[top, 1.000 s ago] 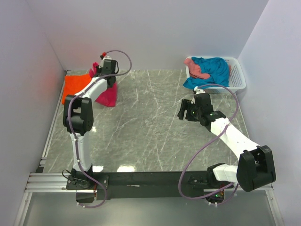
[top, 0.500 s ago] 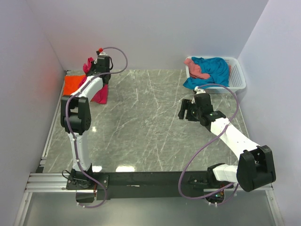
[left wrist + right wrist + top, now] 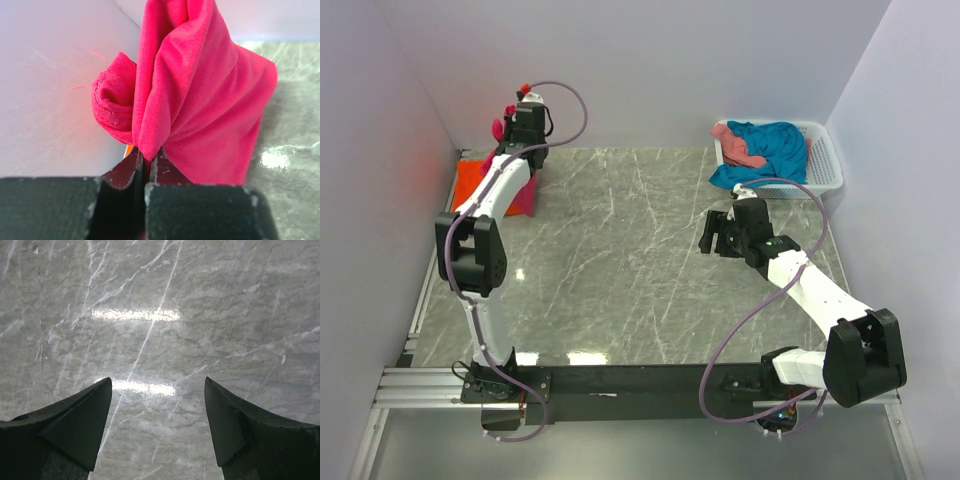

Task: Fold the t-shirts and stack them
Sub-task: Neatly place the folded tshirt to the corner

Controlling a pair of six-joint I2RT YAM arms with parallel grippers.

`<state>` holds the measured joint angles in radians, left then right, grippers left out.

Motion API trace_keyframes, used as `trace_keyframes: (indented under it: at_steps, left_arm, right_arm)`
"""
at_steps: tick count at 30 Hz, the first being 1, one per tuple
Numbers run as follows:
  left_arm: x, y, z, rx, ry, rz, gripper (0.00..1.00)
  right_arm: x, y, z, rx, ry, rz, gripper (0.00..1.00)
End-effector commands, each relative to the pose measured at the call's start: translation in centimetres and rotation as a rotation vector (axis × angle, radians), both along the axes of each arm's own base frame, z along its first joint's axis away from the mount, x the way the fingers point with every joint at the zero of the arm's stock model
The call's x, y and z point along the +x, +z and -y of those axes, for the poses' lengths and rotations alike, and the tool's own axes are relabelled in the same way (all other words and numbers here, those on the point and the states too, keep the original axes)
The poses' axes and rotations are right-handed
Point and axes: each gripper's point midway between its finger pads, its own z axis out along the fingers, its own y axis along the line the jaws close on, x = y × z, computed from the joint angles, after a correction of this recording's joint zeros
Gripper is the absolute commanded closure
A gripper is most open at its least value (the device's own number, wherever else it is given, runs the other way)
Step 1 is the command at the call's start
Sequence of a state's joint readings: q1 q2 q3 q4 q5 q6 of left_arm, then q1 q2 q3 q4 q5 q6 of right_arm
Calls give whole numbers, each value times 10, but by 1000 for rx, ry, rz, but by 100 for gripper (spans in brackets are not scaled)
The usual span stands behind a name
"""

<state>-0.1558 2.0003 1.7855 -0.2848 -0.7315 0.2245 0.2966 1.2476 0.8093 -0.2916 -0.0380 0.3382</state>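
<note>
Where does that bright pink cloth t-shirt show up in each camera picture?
Top external: magenta-pink cloth t-shirt, far left corner.
Left wrist: fills the centre, pinched in the left pincer.
Right wrist: not in it.
Shared landmark: grey veined marble tabletop.
</note>
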Motion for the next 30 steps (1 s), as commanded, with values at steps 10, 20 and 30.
trace_keyframes:
  at_steps: [10, 20, 30]
  left_arm:
    - [8, 32, -38, -81, 51, 114, 99]
    - [46, -52, -96, -107, 145, 23, 99]
    - [42, -69, -137, -90, 259, 38, 57]
  right_arm:
    - [3, 6, 4, -12, -4, 34, 19]
    - [5, -2, 7, -39, -19, -3, 19]
    - [4, -4, 13, -65, -41, -24, 19]
